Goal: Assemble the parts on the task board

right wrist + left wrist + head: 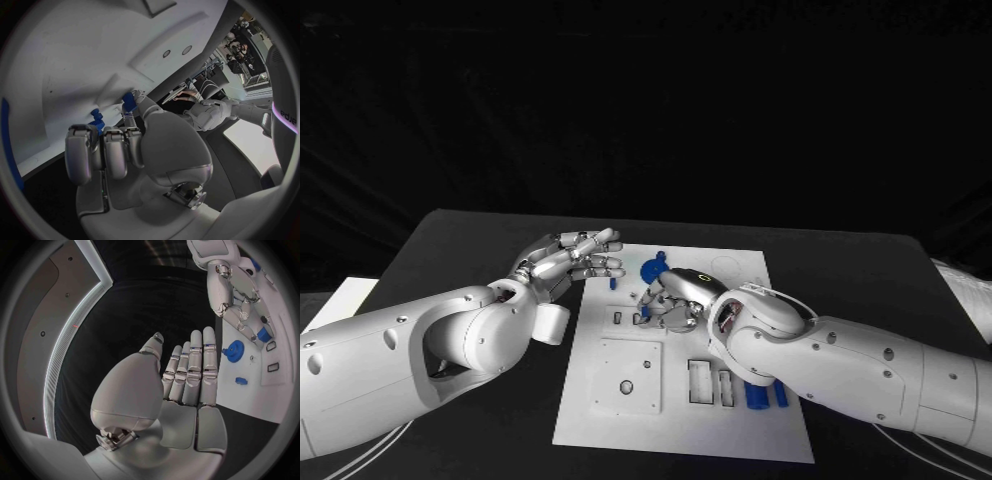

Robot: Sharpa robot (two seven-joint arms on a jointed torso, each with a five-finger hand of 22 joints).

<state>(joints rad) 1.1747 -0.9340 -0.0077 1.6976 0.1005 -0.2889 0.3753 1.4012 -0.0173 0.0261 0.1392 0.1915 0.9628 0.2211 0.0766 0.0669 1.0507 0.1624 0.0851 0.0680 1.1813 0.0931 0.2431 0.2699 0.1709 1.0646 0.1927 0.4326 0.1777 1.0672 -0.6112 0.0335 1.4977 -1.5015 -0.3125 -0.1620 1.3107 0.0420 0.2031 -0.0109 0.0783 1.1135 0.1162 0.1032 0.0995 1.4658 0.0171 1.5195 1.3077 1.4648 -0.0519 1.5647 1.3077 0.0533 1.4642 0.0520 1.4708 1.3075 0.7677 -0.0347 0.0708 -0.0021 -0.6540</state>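
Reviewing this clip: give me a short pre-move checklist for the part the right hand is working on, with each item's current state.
1. Right hand has a part: ok; in the right wrist view its fingertips pinch a small blue part.
2. Part meets the task board: not yet, it is held above the white surface.
3. Part fully seated in its slot: not yet, it is still above the board.
4. Left hand out of the way: ok, open and holding nothing, at the board's left edge.
5. Blue gear undisturbed: ok, it lies flat on the board, apart from both hands.
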